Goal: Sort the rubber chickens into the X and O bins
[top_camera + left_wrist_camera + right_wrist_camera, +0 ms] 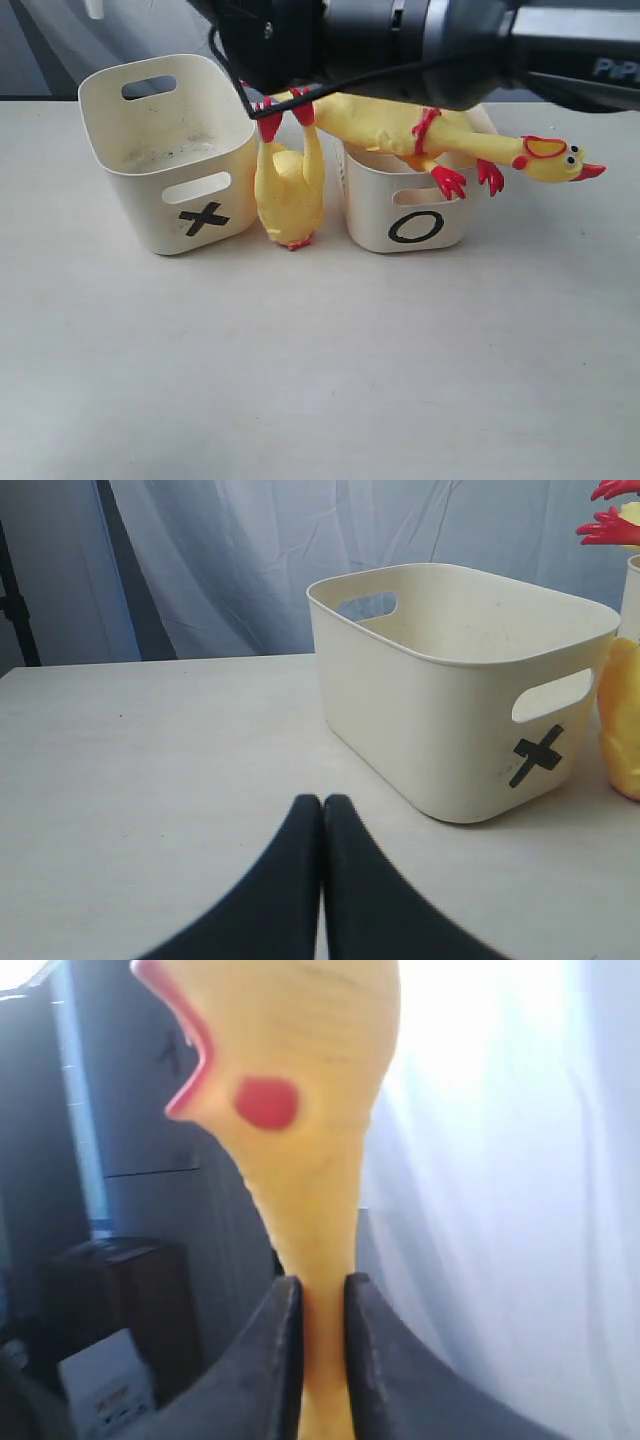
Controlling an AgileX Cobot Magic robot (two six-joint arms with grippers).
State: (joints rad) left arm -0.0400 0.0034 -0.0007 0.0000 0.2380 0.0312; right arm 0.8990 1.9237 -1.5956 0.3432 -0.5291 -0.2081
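The X bin stands at the left and the O bin at the right. Between them a headless chicken body leans upside down, red feet up. A whole chicken stretches level across the O bin's rim, its head past the right side. In the right wrist view my right gripper is shut on a yellow chicken neck below the head. My left gripper is shut on nothing, low over the table before the X bin, which holds nothing.
A dark arm spans the top of the exterior view above both bins. Red feet hang at the O bin's front rim. The pale table reaches toward the camera. A curtain hangs behind.
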